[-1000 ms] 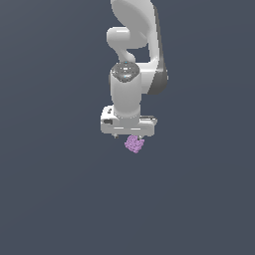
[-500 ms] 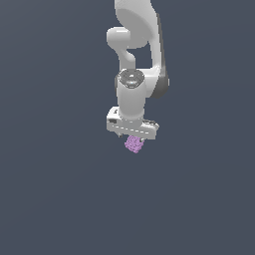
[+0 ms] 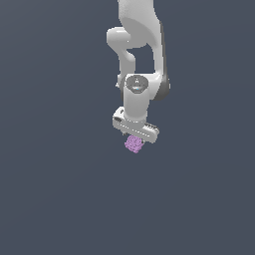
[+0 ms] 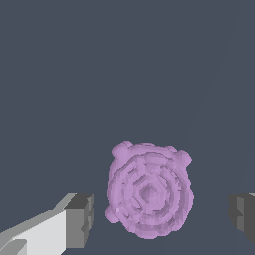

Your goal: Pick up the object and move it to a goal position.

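The object [image 3: 133, 144] is a small light-purple lumpy cube on the dark grey floor, directly under the white arm's hand in the exterior view. In the wrist view the object [image 4: 148, 193] shows a bumpy top with ring-like ridges. My gripper [image 3: 135, 139] hangs just above it. In the wrist view my gripper [image 4: 162, 219] is open, with one grey fingertip [image 4: 80, 220] on one side of the object and the other at the picture's edge. A gap shows between each fingertip and the object. The gripper holds nothing.
The dark grey floor [image 3: 60, 189] spreads flat on all sides. The white arm [image 3: 137, 45] rises above the hand to the upper edge of the exterior view. No goal marker shows.
The hand has come down a little, shifted slightly toward the exterior view's right and twisted about its axis. The object has stayed in place.
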Robot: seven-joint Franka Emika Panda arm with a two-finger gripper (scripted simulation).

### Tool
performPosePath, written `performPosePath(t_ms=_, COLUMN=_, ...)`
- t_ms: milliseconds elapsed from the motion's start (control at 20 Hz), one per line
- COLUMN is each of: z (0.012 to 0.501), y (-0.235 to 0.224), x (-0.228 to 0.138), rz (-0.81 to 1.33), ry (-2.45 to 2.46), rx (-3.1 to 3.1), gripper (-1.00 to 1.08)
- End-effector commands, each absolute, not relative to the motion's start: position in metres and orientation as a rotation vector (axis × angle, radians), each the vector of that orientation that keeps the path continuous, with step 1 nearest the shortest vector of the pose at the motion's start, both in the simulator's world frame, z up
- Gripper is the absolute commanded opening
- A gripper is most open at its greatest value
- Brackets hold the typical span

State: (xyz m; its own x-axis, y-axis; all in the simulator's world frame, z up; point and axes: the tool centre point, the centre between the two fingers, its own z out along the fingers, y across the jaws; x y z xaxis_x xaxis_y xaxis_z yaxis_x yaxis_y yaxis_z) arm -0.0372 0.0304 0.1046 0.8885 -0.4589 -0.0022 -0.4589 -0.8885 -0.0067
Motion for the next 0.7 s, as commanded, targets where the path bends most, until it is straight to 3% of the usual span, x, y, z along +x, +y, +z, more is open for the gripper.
performPosePath(t_ms=0, z=0.0994, y=0.0326, x=-0.0413, rz=0.000, ry=0.803, rx=-3.032, gripper=1.00)
performPosePath(t_ms=650, z=0.0898, y=0.0367, x=-0.0490, rz=0.001, ry=0.908, rx=-3.007, gripper=1.00)
